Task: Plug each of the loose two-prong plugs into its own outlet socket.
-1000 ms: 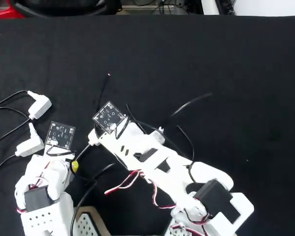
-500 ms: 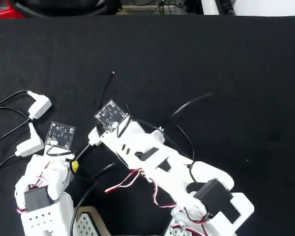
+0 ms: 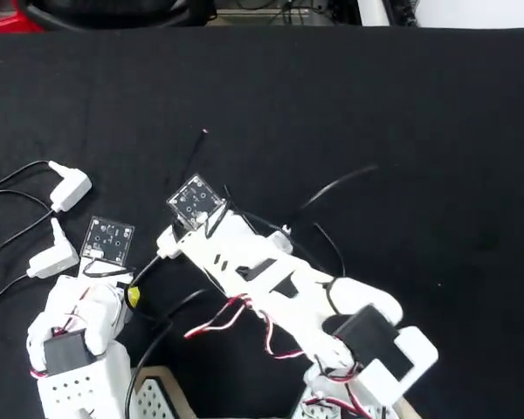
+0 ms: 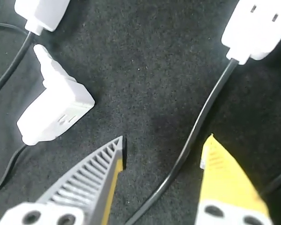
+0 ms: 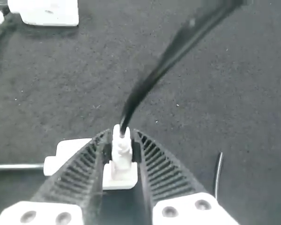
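Note:
My right gripper (image 5: pixel 121 136) is shut on a small white plug (image 5: pixel 118 161), whose black cable (image 5: pixel 178 47) rises away from it. Just behind the plug lies a white socket end (image 5: pixel 65 152); whether they touch I cannot tell. In the high view this socket end (image 3: pixel 168 243) sits beside the right arm's tip. My left gripper (image 4: pixel 165 139) is open and holds nothing, with a black cable (image 4: pixel 196 126) running between its fingers to a two-slot socket (image 4: pixel 260 26). An angled white two-slot piece (image 4: pixel 54 110) lies to one side of it.
Two white cable ends (image 3: pixel 68 186) (image 3: pixel 51 257) lie at the table's left with black cables trailing off the edge. Loose black wires (image 3: pixel 336 188) curl mid-table. The far and right parts of the black cloth (image 3: pixel 402 105) are bare.
The right arm has shifted slightly, and the held plug's thin cable end has swung a little to the right. The left arm has stayed still.

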Robot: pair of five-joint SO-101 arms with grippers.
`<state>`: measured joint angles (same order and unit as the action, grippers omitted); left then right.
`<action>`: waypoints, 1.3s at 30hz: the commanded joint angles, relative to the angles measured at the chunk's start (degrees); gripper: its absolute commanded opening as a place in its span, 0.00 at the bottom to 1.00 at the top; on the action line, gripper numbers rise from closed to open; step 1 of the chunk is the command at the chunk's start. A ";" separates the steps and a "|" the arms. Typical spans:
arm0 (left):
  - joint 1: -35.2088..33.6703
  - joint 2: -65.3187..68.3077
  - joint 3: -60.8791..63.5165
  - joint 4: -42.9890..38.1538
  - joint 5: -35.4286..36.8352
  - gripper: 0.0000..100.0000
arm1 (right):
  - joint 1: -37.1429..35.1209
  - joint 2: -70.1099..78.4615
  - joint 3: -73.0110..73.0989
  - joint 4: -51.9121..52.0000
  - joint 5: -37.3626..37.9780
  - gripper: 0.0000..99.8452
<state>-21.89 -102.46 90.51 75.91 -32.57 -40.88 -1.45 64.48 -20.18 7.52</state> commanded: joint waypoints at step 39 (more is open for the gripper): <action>0.92 -0.18 3.74 -7.47 7.91 0.26 | 13.80 -105.63 14.29 79.47 -1.67 0.03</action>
<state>-21.80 -102.37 94.64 69.67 -25.89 -32.35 -87.25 77.85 48.84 6.02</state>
